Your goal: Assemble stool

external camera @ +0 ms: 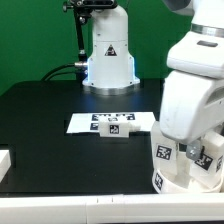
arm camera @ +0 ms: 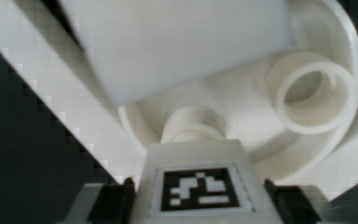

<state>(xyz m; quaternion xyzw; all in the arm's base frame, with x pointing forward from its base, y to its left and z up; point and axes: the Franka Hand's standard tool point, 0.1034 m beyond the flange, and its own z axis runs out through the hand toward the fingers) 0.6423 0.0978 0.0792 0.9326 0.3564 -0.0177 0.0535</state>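
In the wrist view a white stool leg (arm camera: 201, 178) with a black-and-white tag on its face sits between my gripper's (arm camera: 201, 205) dark fingers (arm camera: 108, 205), which press on both of its sides. The gripper is shut on the leg. Just beyond the leg's rounded end lies the white round seat disc (arm camera: 247, 125), with a ring-shaped socket (arm camera: 318, 95) showing. In the exterior view the arm's white hand (external camera: 192, 90) hangs over the seat disc (external camera: 178, 172) at the exterior view's lower right, and tagged white parts (external camera: 208, 152) show under it.
The marker board (external camera: 95, 121) lies flat mid-table with a small white tagged block (external camera: 113, 131) on it. The arm's white base (external camera: 108, 55) stands at the back. A white piece (external camera: 5, 160) sits at the exterior view's left edge.
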